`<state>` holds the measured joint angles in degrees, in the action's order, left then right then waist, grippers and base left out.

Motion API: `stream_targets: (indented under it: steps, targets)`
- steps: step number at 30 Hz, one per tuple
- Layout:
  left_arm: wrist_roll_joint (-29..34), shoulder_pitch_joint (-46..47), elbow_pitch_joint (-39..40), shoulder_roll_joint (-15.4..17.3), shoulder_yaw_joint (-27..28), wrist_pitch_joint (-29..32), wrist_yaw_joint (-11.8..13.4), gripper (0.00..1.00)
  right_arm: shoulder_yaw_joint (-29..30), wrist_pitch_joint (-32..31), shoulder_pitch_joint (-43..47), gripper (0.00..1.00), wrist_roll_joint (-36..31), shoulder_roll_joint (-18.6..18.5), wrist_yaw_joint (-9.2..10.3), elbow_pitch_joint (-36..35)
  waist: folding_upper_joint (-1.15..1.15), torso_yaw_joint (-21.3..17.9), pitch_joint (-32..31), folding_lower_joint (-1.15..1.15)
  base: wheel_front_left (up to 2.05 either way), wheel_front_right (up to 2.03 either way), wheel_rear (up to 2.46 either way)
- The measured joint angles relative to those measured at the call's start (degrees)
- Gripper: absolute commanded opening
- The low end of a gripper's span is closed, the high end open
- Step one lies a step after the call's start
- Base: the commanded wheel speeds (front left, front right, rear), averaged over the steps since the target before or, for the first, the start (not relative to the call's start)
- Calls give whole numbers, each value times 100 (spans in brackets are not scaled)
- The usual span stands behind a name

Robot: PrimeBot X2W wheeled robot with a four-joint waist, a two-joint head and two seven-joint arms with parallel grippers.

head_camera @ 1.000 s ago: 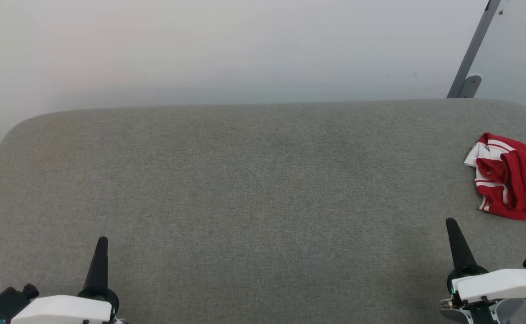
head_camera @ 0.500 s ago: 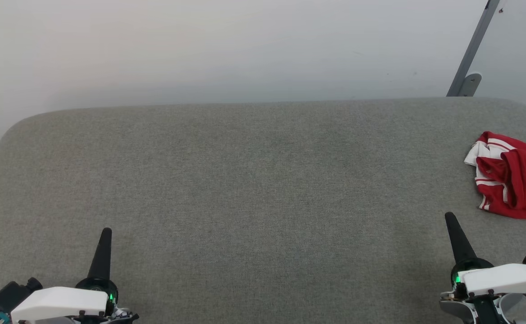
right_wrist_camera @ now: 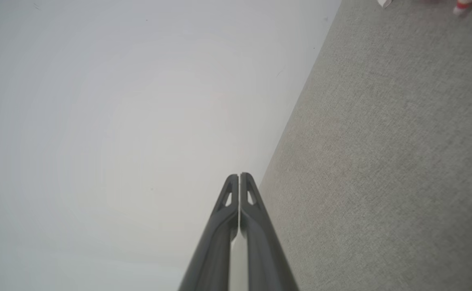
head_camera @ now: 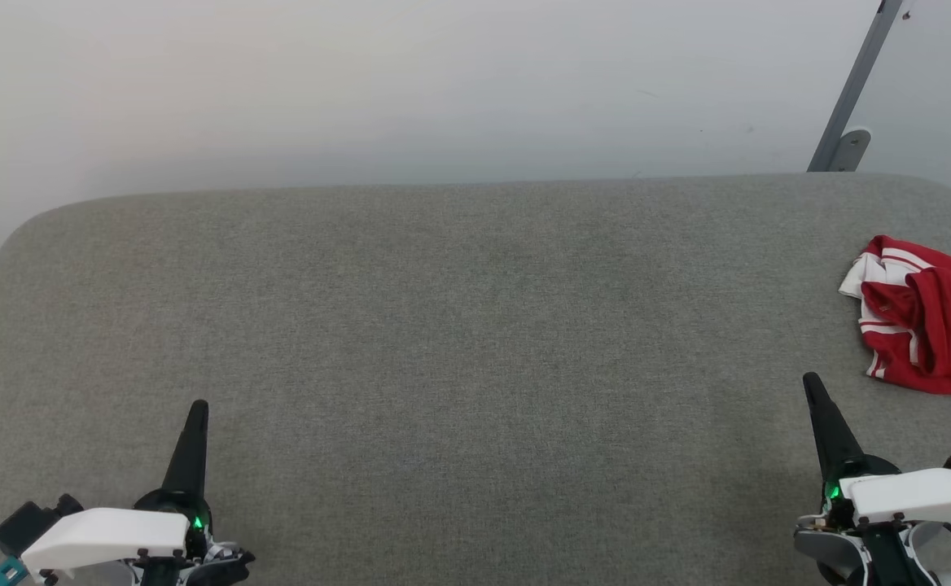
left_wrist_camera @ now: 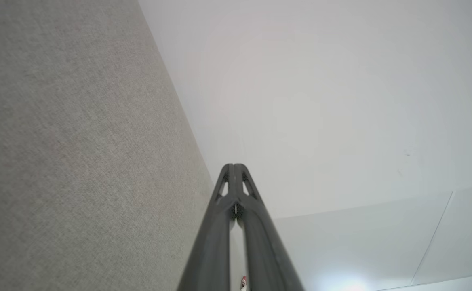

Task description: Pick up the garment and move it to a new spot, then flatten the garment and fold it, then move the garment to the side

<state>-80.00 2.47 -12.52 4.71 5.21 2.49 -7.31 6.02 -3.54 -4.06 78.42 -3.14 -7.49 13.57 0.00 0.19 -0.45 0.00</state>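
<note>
A crumpled red-and-white jersey (head_camera: 927,321) lies at the grey table's (head_camera: 459,325) far right, soft, light, best pinched at a raised fold, while left gripper (head_camera: 196,417) and right gripper (head_camera: 814,392) wait empty, fingers pressed together.

The garment (head_camera: 927,325) lies bunched at the right end of the counter (head_camera: 443,325), its right side cut off, its front hidden in folds. In the right wrist view blurred scraps of it run off the top edge. Between the fingers of the left claw (left_wrist_camera: 234,165) a red-and-white speck (left_wrist_camera: 244,281) is too small to tell.
</note>
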Motion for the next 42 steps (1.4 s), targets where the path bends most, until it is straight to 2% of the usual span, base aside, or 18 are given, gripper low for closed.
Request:
stream_targets:
  steps: [33, 42]
  targets:
    - [-1260, 340, -158, -151, 80, 366, -1, 0, 49, -301, -192, 0, 1380, 21, 0, 41, 0, -19, 63, 0, 0, 0, 0]
    - [-1267, 346, -159, -156, 87, 382, -1, 0, 51, -301, -210, 0, 1388, 22, 0, 42, 0, -19, 63, 0, 0, 0, 0]
